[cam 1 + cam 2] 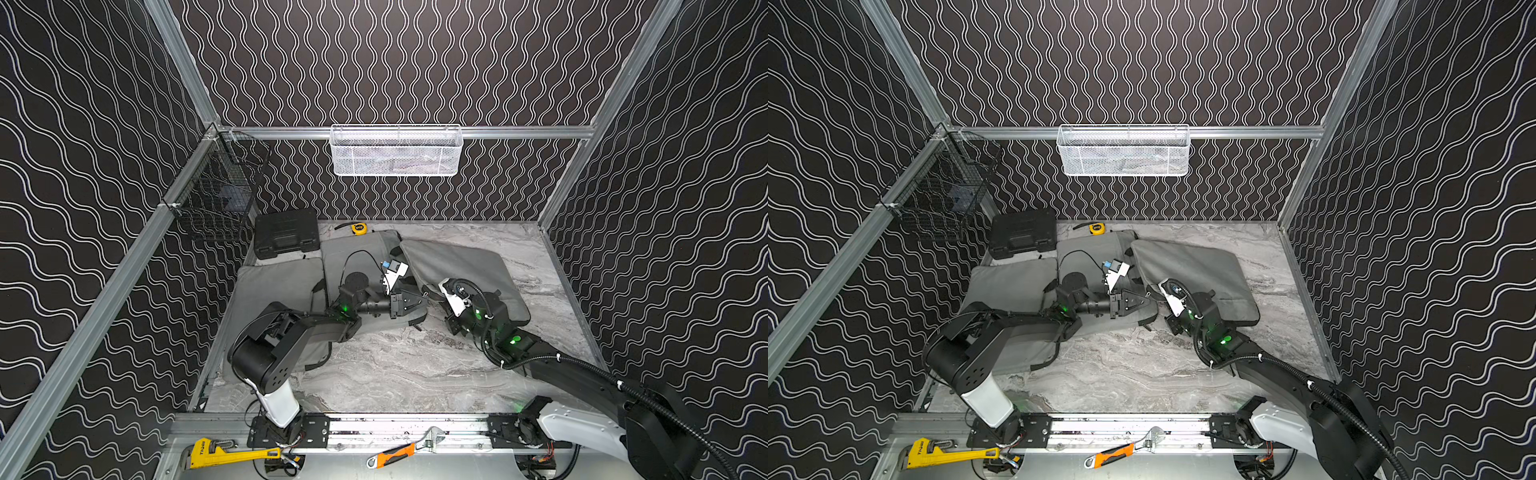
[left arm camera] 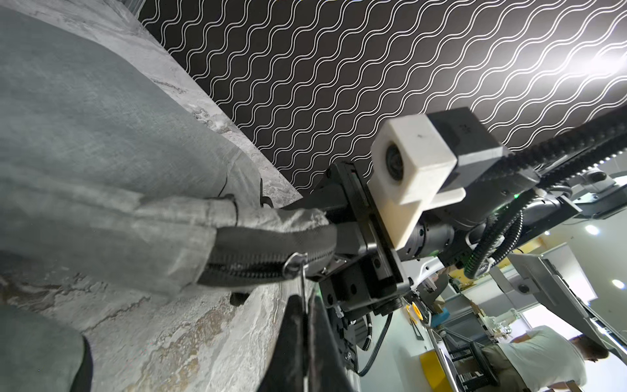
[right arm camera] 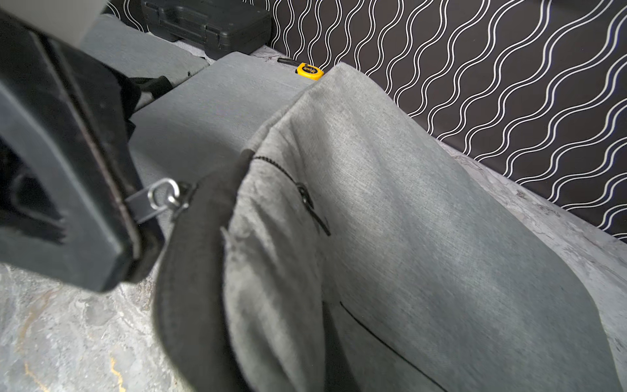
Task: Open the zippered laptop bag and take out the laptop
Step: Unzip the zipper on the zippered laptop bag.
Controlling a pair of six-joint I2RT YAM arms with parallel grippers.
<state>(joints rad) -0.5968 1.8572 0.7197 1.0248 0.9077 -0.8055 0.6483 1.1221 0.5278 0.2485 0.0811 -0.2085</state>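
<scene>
The grey laptop bag (image 1: 461, 270) lies at the table's right, its near-left corner lifted. My right gripper (image 1: 433, 291) is shut on that corner's black zipper edge (image 2: 271, 242); in the right wrist view the fabric (image 3: 407, 220) hides its jaws. My left gripper (image 2: 307, 300) comes in from the left and is shut on the thin metal zipper pull (image 2: 303, 280) that hangs from the ringed slider (image 3: 165, 197). The zipper looks closed along the edge that shows. The laptop is hidden.
Two more grey bags (image 1: 278, 282) (image 1: 357, 249) lie left and middle, under my left arm. A black tool case (image 1: 286, 232) and a yellow tape measure (image 1: 359, 227) sit by the back wall. Baskets (image 1: 395, 151) (image 1: 216, 195) hang on the walls. Wrenches (image 1: 224, 455) (image 1: 403, 451) lie on the front rail.
</scene>
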